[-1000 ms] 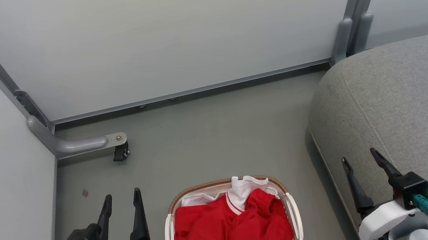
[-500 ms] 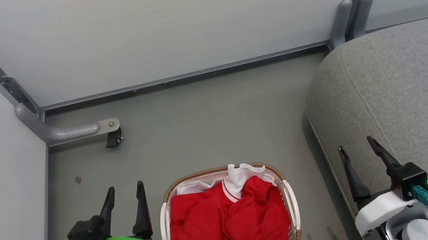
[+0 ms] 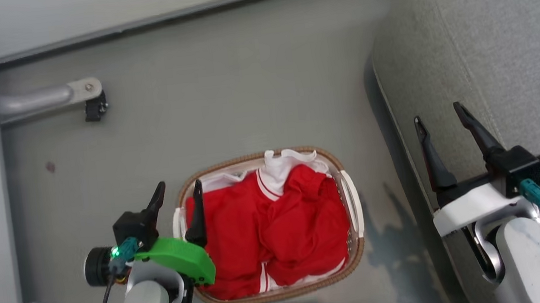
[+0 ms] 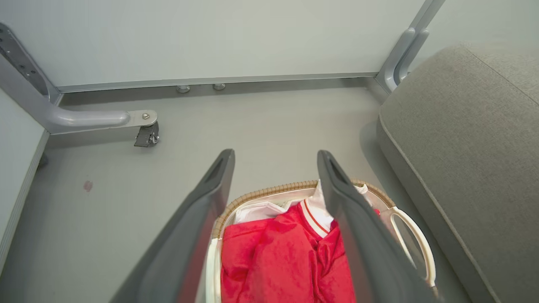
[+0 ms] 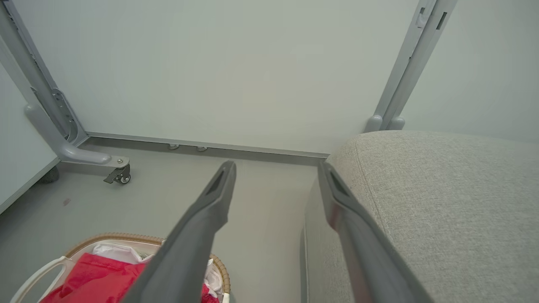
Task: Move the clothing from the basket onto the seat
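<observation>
Right now both my grippers stand wide open, with nothing between their fingers. My left gripper point(image 3: 179, 183) hovers over the left rim of the basket point(image 3: 275, 297), one finger above the floor point(image 3: 244, 99) just outside it and the other above the red clothing point(image 3: 278, 226). The clothing lies heaped inside the basket, with white trim showing at the far end. My right gripper point(image 3: 437, 112) hangs well to the right of the basket, over the near edge of the grey seat point(image 3: 505, 46). The seat stands right of the basket, with a strip of floor between them.
</observation>
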Motion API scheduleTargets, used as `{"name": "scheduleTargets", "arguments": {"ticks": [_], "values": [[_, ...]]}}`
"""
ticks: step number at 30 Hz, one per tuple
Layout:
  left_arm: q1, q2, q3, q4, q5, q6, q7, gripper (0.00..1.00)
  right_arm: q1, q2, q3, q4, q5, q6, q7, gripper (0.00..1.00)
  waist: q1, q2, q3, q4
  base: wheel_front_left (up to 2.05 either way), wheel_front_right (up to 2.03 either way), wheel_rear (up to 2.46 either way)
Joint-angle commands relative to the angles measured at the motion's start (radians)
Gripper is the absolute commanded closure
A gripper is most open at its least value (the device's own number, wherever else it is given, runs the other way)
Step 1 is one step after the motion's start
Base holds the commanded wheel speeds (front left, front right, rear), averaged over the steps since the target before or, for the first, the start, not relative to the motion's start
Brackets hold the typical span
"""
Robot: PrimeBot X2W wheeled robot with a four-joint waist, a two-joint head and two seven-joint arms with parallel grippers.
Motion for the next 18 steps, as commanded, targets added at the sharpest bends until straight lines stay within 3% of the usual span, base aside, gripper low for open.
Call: {"name": "scheduleTargets", "arguments": {"ticks": [1,10,18], "values": [[-0.045,0.006,-0.015,0.021,0.011,-0.003,-0.001,0.0,-0.027,-0.004,0.002,-0.006,0.01,0.0,-0.005,0.0,0.0,0.0,0.161,-0.066,0.0,0.0,0.0],[-0.227,0.008,-0.122,0.233,0.053,-0.008,-0.001,0.0,-0.127,-0.003,0.016,-0.04,0.065,0.0,-0.005,0.0,0.0,0.0,0.342,-0.136,0.0,0.0,0.0],[-0.347,0.028,-0.195,0.391,0.093,-0.009,-0.001,0.0,-0.17,-0.003,0.036,-0.066,0.113,0.0,-0.005,0.0,0.0,0.0,0.441,-0.189,0.0,0.0,0.0]]}}
